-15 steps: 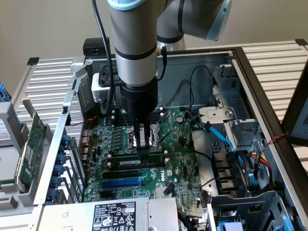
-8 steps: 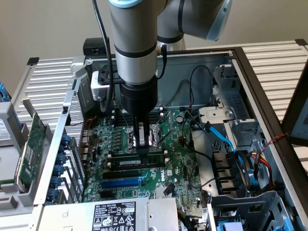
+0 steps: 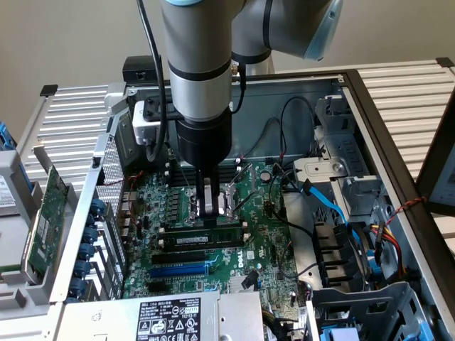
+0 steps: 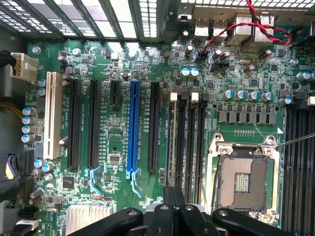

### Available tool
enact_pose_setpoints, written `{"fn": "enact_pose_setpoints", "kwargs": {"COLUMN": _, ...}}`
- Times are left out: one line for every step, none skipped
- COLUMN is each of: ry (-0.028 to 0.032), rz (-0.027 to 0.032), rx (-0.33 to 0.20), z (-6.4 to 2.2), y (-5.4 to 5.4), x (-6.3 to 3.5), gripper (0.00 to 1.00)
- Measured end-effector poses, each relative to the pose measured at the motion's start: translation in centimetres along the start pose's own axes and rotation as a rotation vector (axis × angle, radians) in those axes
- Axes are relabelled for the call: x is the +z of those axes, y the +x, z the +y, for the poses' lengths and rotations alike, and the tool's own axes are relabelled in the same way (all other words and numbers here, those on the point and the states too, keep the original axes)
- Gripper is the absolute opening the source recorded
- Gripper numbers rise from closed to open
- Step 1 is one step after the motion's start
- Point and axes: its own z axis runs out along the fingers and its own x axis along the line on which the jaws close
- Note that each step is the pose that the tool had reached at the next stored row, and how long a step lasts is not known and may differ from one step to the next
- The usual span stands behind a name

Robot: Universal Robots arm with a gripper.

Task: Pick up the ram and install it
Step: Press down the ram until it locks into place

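Note:
The ram is a long dark stick with a pale label strip. It stands on edge along a black memory slot, next to the CPU socket. In the wrist view the ram runs as a thin strip in the outermost memory slot. My gripper hangs straight down over the motherboard, just above the ram's middle. Its fingers are pressed together and I see nothing between them. I cannot tell whether the tips touch the ram's top edge.
A green expansion card leans outside the case at the exterior view's left. The power supply lies at the front. Blue cables and a drive cage crowd the exterior view's right. A blue slot and black slots lie beside the ram.

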Motion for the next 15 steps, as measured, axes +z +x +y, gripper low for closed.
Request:
{"fn": "enact_pose_setpoints", "kwargs": {"ry": -0.0007, "rz": 0.0, "rx": 0.0, "z": 0.03, "y": 0.0, "x": 0.0, "gripper": 0.11}}
{"fn": "enact_pose_setpoints", "kwargs": {"ry": -0.0015, "rz": -0.0001, "rx": 0.0, "z": 0.08, "y": 0.0, "x": 0.0, "gripper": 0.11}}
{"fn": "enact_pose_setpoints", "kwargs": {"ry": -0.0025, "rz": 0.0, "rx": 0.0, "z": 0.11, "y": 0.0, "x": 0.0, "gripper": 0.11}}
{"fn": "enact_pose_setpoints", "kwargs": {"ry": -0.0036, "rz": 0.0, "rx": 0.0, "z": 0.16, "y": 0.0, "x": 0.0, "gripper": 0.11}}
{"fn": "enact_pose_setpoints", "kwargs": {"ry": -0.0047, "rz": -0.0001, "rx": 0.0, "z": 0.22, "y": 0.0, "x": 0.01, "gripper": 0.11}}
{"fn": "enact_pose_setpoints", "kwargs": {"ry": -0.0058, "rz": -0.0001, "rx": 0.0, "z": 0.27, "y": 0.0, "x": 0.0, "gripper": 0.11}}
{"fn": "enact_pose_setpoints", "kwargs": {"ry": -0.0065, "rz": -0.0001, "rx": 0.0, "z": 0.32, "y": 0.0, "x": 0.01, "gripper": 0.11}}
{"fn": "enact_pose_setpoints", "kwargs": {"ry": -0.0068, "rz": 0.0, "rx": 0.0, "z": 0.36, "y": 0.0, "x": 0.0, "gripper": 0.11}}
{"fn": "enact_pose_setpoints", "kwargs": {"ry": -0.0068, "rz": -0.0001, "rx": 0.0, "z": 0.4, "y": 0.0, "x": 0.01, "gripper": 0.11}}
{"fn": "enact_pose_setpoints", "kwargs": {"ry": -0.0068, "rz": -0.0001, "rx": 0.0, "z": 0.45, "y": 0.01, "x": 0.04, "gripper": 0.11}}
{"fn": "enact_pose_setpoints", "kwargs": {"ry": -0.0068, "rz": -0.0002, "rx": 0.0, "z": 0.52, "y": 0.01, "x": 0.07, "gripper": 0.11}}
{"fn": "enact_pose_setpoints", "kwargs": {"ry": -0.0069, "rz": 0.0001, "rx": 0.0, "z": 0.6, "y": 0.01, "x": 0.12, "gripper": 0.11}}
{"fn": "enact_pose_setpoints", "kwargs": {"ry": -0.0069, "rz": 0.0008, "rx": 0.0, "z": 0.67, "y": 0.01, "x": 0.18, "gripper": 0.11}}
{"fn": "enact_pose_setpoints", "kwargs": {"ry": -0.0069, "rz": 0.0013, "rx": 0.0, "z": 0.72, "y": 0.0, "x": 0.23, "gripper": 0.11}}
{"fn": "enact_pose_setpoints", "kwargs": {"ry": -0.0069, "rz": 0.0018, "rx": 0.0, "z": 0.74, "y": -0.02, "x": 0.26, "gripper": 0.11}}
